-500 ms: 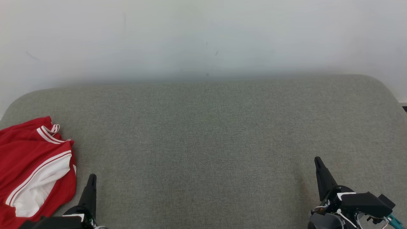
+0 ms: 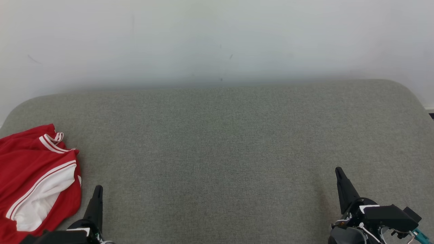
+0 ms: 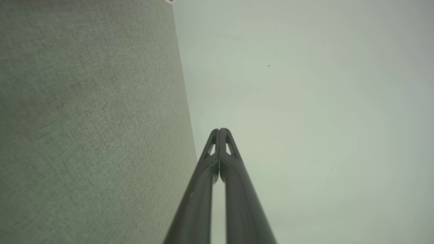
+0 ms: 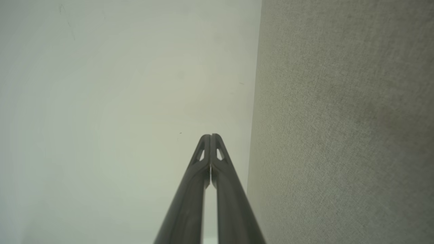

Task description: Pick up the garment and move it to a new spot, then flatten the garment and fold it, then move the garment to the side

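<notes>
While the head view gives the whole layout, w/ the red-and-white garment (image 2: 37,179) bunched at the far left of the grey fabric surface (image 2: 217,142) and cut by the pic's left edge, the wrist views give fingertip detail. Left wrist cam: left gripper (image 3: 219,130) w/ both tips pressed together, nothing btwn them, grey fabric on one side, pale wall (image 3: 305,101) on the other, tiny red sliver at the top edge. Right wrist cam: right gripper (image 4: 210,136) same, tips meeting, nothing pinched. Head view puts the left gripper at lower left, just beside the garment's lower right edge, small gap btwn them; right gripper at lower right, well apart from the garment, over bare fabric. Vs earlier frame: no visible change; garment folds, both grippers and cam framing all match. Both grippers fully closed and empty; neither touches the surface.
</notes>
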{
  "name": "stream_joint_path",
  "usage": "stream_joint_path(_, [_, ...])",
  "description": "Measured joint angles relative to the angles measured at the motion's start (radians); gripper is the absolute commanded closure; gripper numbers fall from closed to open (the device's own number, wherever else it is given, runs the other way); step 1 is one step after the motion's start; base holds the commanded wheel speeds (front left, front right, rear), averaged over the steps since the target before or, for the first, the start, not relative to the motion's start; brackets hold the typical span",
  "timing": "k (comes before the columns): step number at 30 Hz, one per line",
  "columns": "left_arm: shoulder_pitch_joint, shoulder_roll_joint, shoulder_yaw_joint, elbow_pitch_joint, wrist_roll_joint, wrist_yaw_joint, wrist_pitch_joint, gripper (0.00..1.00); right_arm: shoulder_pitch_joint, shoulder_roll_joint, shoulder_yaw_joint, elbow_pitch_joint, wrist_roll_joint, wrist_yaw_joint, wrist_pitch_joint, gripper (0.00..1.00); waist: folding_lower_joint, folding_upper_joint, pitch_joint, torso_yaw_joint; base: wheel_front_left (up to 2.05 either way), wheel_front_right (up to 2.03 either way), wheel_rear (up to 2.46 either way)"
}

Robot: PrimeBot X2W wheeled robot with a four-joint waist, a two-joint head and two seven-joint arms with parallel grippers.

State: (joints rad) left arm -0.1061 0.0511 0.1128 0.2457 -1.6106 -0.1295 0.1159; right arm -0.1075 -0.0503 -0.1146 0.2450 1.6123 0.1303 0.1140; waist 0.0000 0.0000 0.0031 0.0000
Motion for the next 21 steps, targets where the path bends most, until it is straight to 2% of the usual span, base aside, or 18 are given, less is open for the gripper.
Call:
stream_joint_path(20, [0.0, 0.0, 0.0, 0.0, 0.0, 0.0, 0.0, 1.0, 0.0, 0.0, 0.0, 0.0, 0.0, 0.0, 0.0, 1.0, 0.0, 0.0, 0.0, 0.0, 0.0, 0.0, 0.0])
stream_joint_path(21, [0.002, 0.0, -0.001, 0.005, 0.0, 0.0, 0.0, 0.0, 0.004, 0.001, 0.0, 0.005, 0.0, 0.0, 0.0, 0.0, 0.0, 0.0, 0.0, 0.0, 0.0, 0.0, 0.0])
